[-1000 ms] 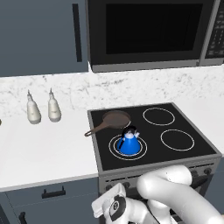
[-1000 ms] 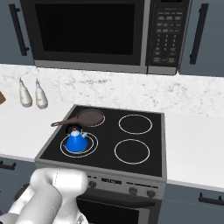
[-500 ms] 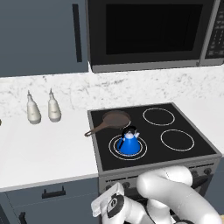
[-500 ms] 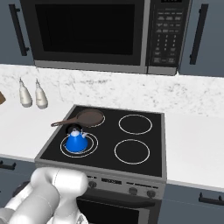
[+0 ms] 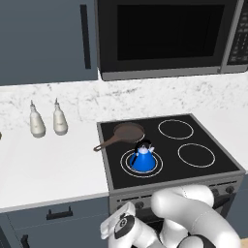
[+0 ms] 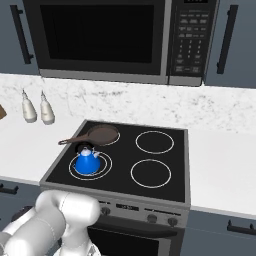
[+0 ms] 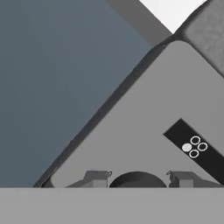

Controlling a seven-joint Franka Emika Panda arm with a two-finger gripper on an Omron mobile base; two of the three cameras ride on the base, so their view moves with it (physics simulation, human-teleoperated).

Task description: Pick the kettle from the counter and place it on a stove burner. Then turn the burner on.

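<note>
The blue kettle sits upright on the double-ringed stove burner at the lower left of the black cooktop, just in front of the brown frying pan, whose handle points left towards the white counter. The rings are white, not glowing, so the placing looks done and the burner remains to be switched on. The white arm is folded low at the bottom of both base views, before the stove's front panel. In the hand view the gripper faces that grey panel up close: its two fingertips stand partly apart at the bottom of the frame, with a dark rounded knob between them; whether they touch it I cannot tell. The next move probably calls for closing on that knob and twisting it.
</note>
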